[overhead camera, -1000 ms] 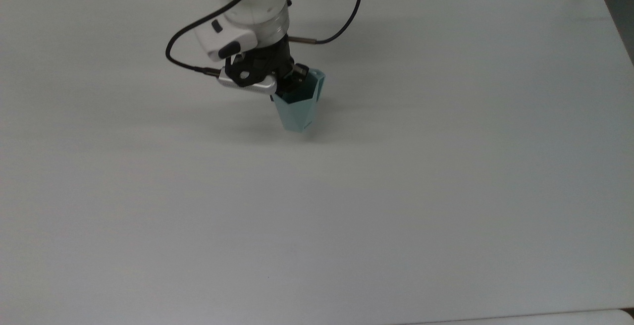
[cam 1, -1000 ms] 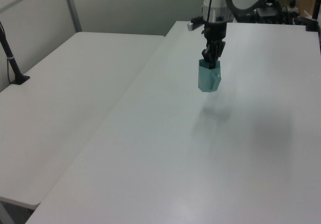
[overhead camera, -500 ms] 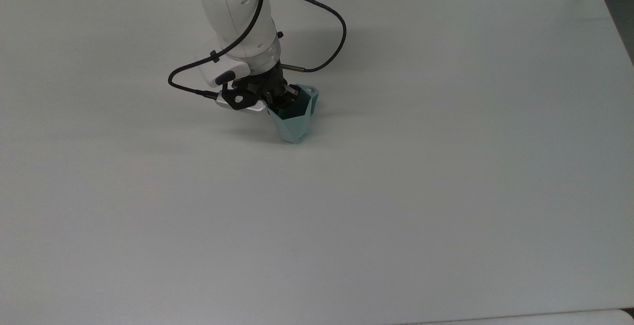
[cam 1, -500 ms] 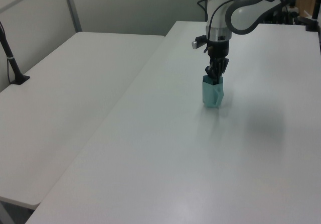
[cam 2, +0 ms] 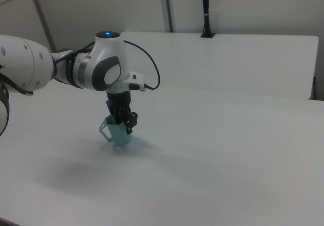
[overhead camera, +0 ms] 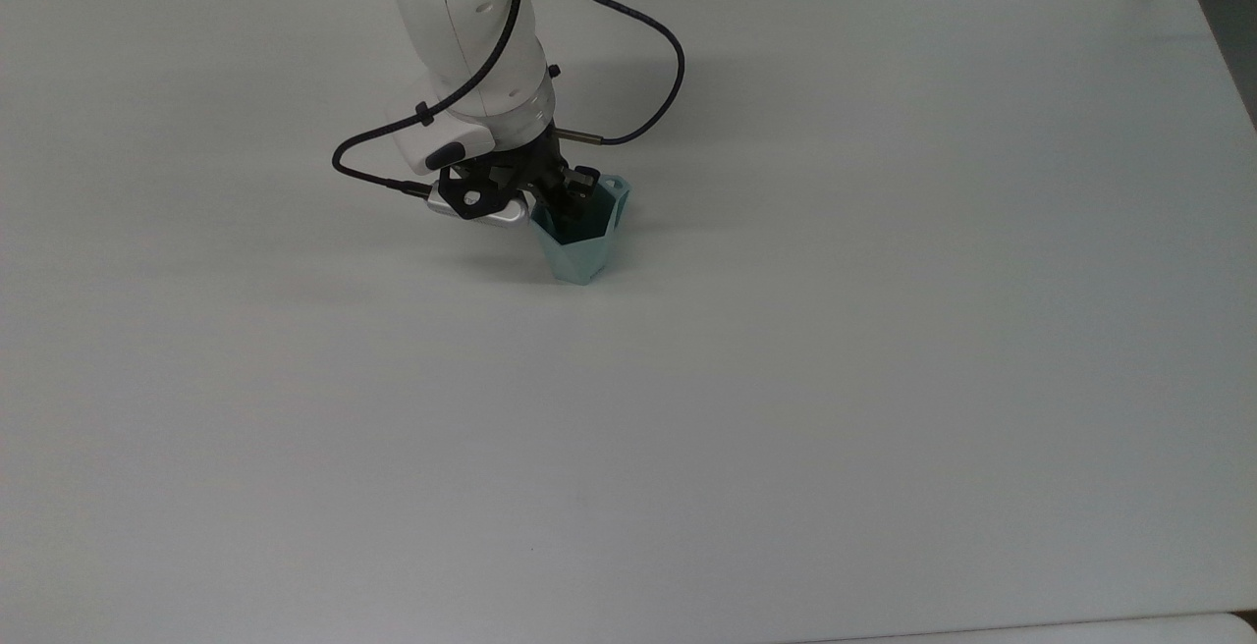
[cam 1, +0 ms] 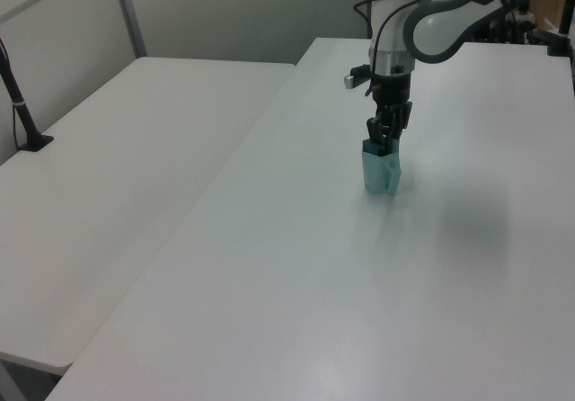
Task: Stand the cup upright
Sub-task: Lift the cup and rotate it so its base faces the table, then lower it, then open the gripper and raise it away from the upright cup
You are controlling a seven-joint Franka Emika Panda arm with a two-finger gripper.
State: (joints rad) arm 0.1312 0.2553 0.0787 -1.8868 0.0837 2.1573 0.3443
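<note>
Sitting mouth-up on the white table (overhead camera: 884,379), base apparently touching the surface, toward the far side in the top view: the cup (overhead camera: 579,249). Handle pointing away from the top view's camera. Inside looks dark, with the gripper reaching in. Gripper (overhead camera: 568,194) reaching down at the rim, one finger seemingly inside; can't tell if clamped or let go. Probably placed, just needs releasing.

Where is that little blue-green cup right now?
The cup stands mouth-up on the white table, a little to the top view's left of centre and toward its far edge, directly under the arm's tool, which reaches into its mouth.
</note>
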